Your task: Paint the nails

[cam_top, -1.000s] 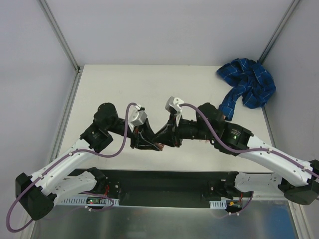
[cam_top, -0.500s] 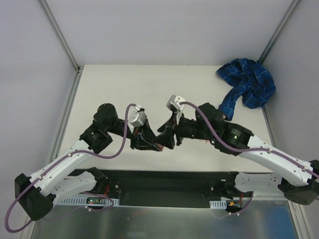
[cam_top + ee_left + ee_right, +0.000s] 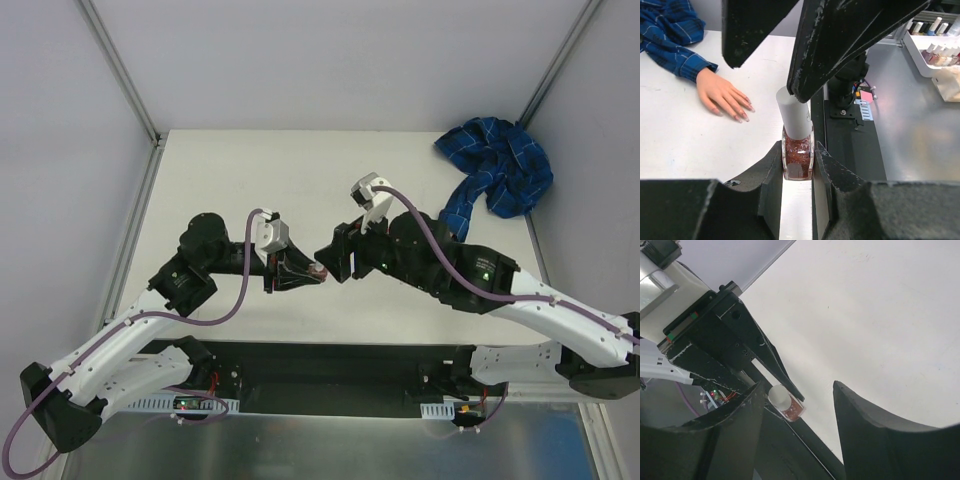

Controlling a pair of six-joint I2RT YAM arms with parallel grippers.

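Note:
My left gripper (image 3: 797, 167) is shut on a small bottle (image 3: 797, 152) of reddish glitter polish with a white cap (image 3: 792, 112), held high above the table. The right gripper (image 3: 799, 386) stands open, its fingers (image 3: 840, 45) spread near the cap without gripping it. The flesh-coloured fake hand (image 3: 720, 92) lies palm down on the table, and its nails (image 3: 742, 114) point toward the bottle. Its blue plaid sleeve (image 3: 670, 30) trails off behind. In the top view both grippers are at the bottle (image 3: 318, 270), and the right arm hides the hand.
The plaid sleeve (image 3: 495, 175) bunches at the table's back right corner. A white tray (image 3: 935, 47) of several polish bottles sits on the metal bench beyond the near edge. The black base plate (image 3: 330, 370) runs along the front.
The right gripper has opened and lifted back off the bottle's cap, its wrist swinging up and to the right. The left gripper stays shut on the bottle.

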